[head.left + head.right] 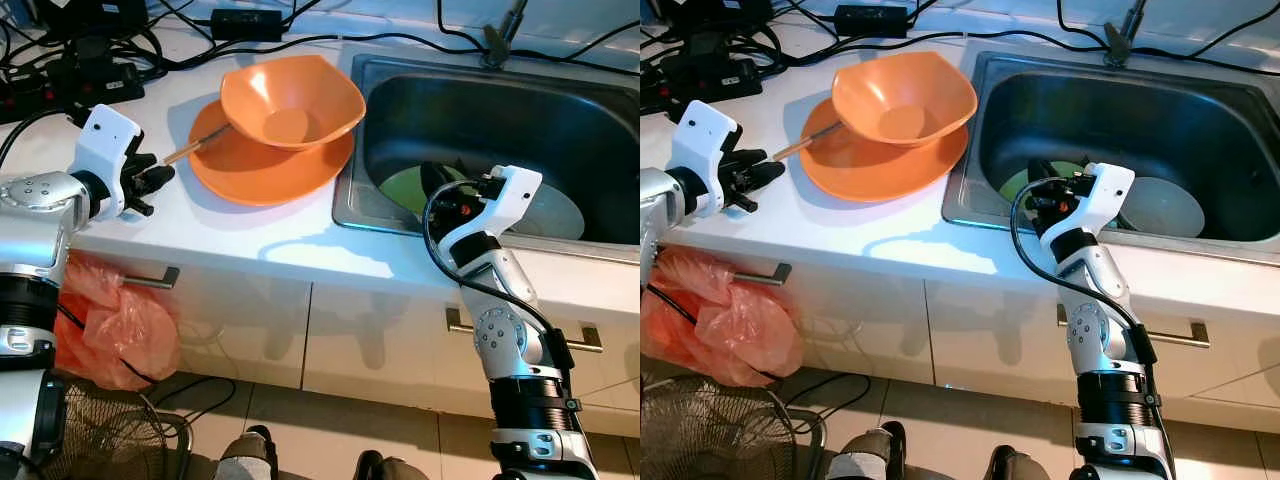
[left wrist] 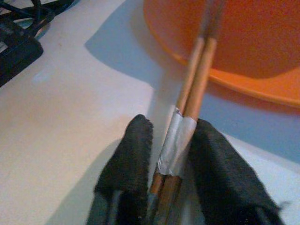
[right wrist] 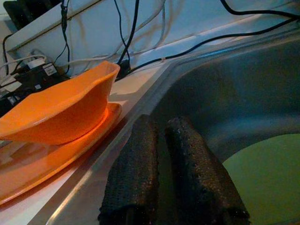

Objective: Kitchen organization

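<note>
An orange bowl [image 1: 290,100] sits on an orange plate [image 1: 265,165] on the white counter. A pair of wooden chopsticks [image 1: 197,143], taped together near one end [image 2: 178,138], lies with its tips on the plate. My left gripper [image 1: 150,180] is shut on the chopsticks at the taped end, just left of the plate. My right gripper [image 1: 440,185] reaches into the steel sink [image 1: 480,110], shut with nothing between its fingers [image 3: 136,173]. It hovers over a green plate [image 3: 267,183] beside a grey dish [image 1: 1162,205].
Black cables and power adapters [image 1: 80,60] crowd the counter's back left. A faucet base [image 1: 497,42] stands behind the sink. An orange plastic bag [image 1: 110,320] hangs from a cabinet handle below, above a wire basket [image 1: 110,435] on the floor.
</note>
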`<state>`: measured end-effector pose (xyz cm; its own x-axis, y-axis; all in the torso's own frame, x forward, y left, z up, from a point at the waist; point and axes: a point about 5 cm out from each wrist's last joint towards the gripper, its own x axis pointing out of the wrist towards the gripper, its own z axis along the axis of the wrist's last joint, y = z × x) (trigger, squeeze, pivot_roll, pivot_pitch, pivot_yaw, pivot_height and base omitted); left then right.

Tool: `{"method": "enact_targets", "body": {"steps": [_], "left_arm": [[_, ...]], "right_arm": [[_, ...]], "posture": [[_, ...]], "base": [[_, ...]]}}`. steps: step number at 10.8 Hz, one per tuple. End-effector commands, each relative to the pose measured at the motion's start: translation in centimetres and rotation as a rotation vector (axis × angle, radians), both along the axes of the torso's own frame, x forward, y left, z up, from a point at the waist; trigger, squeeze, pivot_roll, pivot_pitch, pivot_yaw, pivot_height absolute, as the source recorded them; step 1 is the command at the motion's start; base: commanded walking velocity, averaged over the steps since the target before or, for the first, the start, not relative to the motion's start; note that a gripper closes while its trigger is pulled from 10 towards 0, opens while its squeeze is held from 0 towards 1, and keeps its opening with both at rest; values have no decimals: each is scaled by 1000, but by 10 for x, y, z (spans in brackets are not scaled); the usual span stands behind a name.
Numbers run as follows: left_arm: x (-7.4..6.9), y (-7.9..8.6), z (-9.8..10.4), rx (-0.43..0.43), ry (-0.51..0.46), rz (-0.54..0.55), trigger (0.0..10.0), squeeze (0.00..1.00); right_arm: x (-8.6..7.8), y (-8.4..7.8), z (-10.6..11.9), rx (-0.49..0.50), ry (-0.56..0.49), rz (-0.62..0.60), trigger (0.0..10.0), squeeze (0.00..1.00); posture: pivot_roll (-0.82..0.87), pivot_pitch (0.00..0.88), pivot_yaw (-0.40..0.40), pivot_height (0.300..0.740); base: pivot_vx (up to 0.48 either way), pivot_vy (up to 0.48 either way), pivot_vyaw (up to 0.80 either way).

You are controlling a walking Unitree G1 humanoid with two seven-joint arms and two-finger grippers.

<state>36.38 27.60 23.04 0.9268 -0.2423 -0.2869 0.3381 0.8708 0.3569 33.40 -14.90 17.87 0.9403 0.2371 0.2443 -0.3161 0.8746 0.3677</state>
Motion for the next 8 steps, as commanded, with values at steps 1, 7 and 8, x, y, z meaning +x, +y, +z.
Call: {"method": "enact_targets", "body": {"steps": [1, 7, 8], "left_arm": [[-5, 4, -29, 24, 121, 40, 0, 0], [-4, -1, -6, -47, -160, 193, 10000, 0], [-3, -6, 0, -66, -213, 191, 10000, 0]], "right_arm": [[1, 0, -5, 1, 32, 4, 10000, 0], [1, 1, -6, 4, 36, 7, 10000, 0], [1, 1, -6, 4, 36, 7, 10000, 0]], "posture": [[230, 165, -21, 740], [234, 169, -28, 740], [234, 169, -30, 740]], "base": [[0, 0, 0], [0, 0, 0], [0, 0, 0]]}}
